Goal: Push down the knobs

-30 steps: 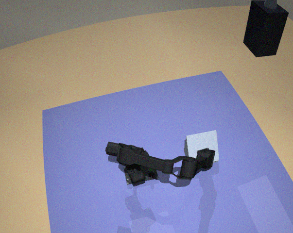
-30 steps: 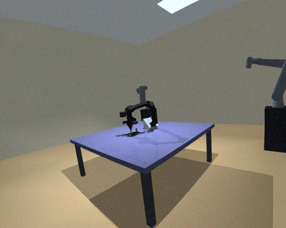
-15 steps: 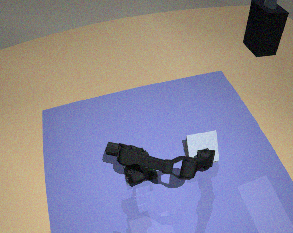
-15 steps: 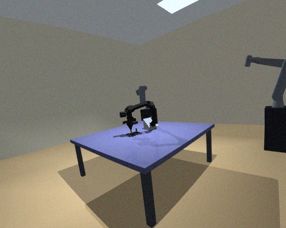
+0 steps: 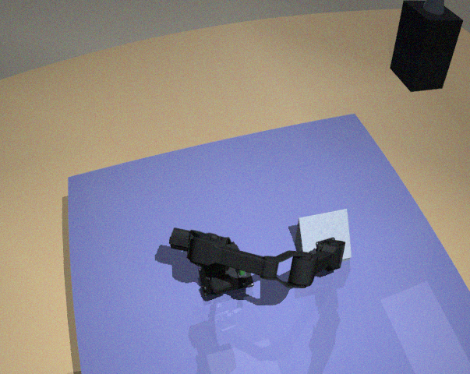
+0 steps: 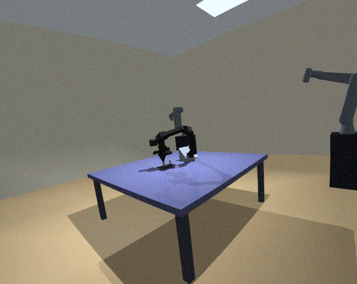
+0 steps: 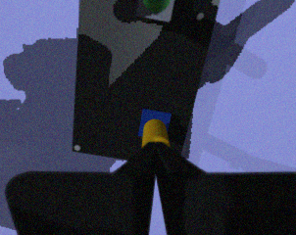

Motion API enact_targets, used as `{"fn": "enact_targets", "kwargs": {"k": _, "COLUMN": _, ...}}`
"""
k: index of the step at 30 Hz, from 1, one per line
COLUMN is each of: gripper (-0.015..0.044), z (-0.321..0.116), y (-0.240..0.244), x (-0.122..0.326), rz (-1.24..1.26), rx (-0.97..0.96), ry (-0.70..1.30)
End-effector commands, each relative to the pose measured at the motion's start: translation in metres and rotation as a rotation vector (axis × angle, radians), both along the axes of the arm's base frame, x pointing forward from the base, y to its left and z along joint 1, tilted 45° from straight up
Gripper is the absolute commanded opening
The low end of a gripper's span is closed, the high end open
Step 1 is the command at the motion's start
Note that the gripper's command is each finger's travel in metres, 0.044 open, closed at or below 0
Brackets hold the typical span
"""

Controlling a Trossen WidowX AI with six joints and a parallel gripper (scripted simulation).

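"First entry?"

"One yellow knob (image 6: pixel 163 164) (image 7: pixel 155 132), upright over a blue potentiometer (image 7: pixel 148 116) near one end of the board. Seating depth: cannot tell."

"Its companion?"

"One green knob (image 5: pixel 242 273) (image 6: pixel 170 161) (image 7: pixel 156 5), toward the board's other end, over a pale square part (image 7: pixel 166 14); cut off by the wrist view's upper edge."

"The carrier?"

"One dark circuit board (image 5: pixel 206 281) (image 6: pixel 172 165) (image 7: pixel 91 98), on the blue table (image 5: pixel 166 193) (image 6: pixel 178 186), largely in shadow."

"Gripper?"

"One, black (image 6: pixel 163 161) (image 7: pixel 156 146), pointing down. Jaws closed, tips together at the top of the yellow knob, nothing gripped between them. Whether they touch it, cannot tell."

"Outward from there?"

"One black arm (image 5: pixel 231 253) (image 6: pixel 172 132), arched above the table; one white block (image 5: pixel 323 229) (image 6: pixel 183 150) near its base end. Beyond the table, one grey arm (image 6: pixel 353 97) on a black pedestal (image 6: pixel 347 161), and a second grey arm (image 6: pixel 177 117) in the background."
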State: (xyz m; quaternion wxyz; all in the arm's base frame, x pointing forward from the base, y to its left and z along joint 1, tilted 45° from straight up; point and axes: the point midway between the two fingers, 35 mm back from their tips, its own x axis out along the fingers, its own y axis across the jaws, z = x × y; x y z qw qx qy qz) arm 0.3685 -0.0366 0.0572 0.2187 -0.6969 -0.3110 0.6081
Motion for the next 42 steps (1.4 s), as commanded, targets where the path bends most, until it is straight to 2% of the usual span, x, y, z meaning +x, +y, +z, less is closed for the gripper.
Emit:
{"fn": "enact_targets", "kwargs": {"k": 1, "gripper": 0.0000, "z": -0.002, "y": 0.004, "x": 0.002, "rz": 0.005, "rx": 0.004, "ry": -0.001}}
{"fn": "enact_targets", "kwargs": {"k": 35, "gripper": 0.0000, "z": 0.013, "y": -0.011, "x": 0.000, "rz": 0.005, "rx": 0.003, "ry": -0.001}}
{"fn": "enact_targets", "kwargs": {"k": 42, "gripper": 0.0184, "z": 0.011, "y": -0.007, "x": 0.000, "rz": 0.003, "rx": 0.008, "ry": 0.003}}
